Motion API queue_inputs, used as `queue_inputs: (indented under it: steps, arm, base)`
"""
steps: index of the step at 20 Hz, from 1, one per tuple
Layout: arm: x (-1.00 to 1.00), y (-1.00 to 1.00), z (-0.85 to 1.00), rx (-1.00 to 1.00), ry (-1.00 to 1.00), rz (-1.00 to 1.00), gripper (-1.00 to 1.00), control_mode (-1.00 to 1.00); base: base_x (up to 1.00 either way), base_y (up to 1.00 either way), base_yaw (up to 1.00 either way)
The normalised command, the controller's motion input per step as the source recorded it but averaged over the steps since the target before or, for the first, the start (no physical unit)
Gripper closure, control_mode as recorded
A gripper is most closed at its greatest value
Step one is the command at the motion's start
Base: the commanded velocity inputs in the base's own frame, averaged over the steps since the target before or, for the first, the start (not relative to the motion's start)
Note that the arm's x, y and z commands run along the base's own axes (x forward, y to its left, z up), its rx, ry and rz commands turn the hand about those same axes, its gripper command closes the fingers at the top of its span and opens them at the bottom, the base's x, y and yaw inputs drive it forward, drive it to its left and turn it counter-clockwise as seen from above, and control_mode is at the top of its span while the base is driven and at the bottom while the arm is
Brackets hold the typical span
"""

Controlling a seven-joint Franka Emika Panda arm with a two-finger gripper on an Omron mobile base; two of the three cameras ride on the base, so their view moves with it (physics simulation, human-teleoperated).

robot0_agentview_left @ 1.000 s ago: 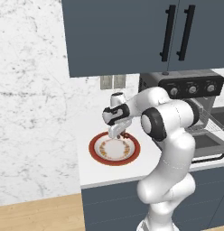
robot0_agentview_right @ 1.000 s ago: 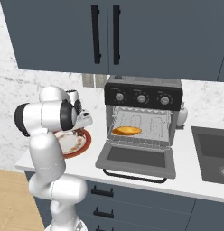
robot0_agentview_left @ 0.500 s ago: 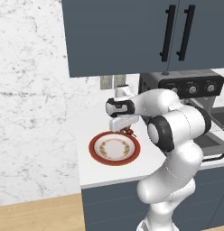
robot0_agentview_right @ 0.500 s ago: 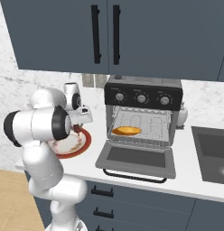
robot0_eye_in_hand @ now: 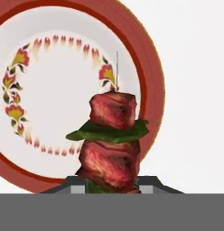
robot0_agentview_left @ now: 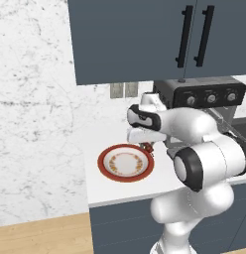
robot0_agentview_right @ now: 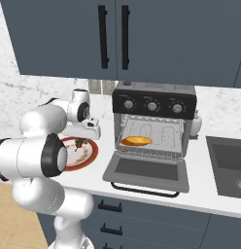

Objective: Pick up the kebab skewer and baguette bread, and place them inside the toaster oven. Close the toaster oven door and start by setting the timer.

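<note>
White counter [robot0_agentview_left: 110, 186], chunky kebab skewer [robot0_eye_in_hand: 113, 144]

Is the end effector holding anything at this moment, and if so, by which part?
Yes: the end effector is shut on the kebab skewer, gripping it at its lower end, by the bottom meat chunk, above the red-rimmed plate.

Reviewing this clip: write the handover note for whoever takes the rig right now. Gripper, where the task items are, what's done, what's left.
Gripper: shut on the kebab skewer, held above the red-rimmed plate on the counter.
Baguette bread: already on the rack inside the toaster oven.
Toaster oven door: dropped open.
Done: bread in, skewer picked up.
Left: carry the skewer over into the oven, close the door, set the timer with a knob on the black panel.
</note>
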Motion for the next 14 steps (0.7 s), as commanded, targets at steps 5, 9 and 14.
queue_inputs:
  steps: [5,9,14]
  arm:
    - [-0.4,0.0,0.59,0.0,-0.01,-0.42,1.0,-1.0]
    - [-0.35,-0.16,0.63,0.01,-0.01,-0.4,1.0,-1.0]
    - [-0.29,-0.52,0.49,0.0,0.0,-0.36,1.0,-1.0]
  base:
    - [0.0,0.0,0.0]
    - [0.0,0.0,0.0]
    - [0.0,0.0,0.0]
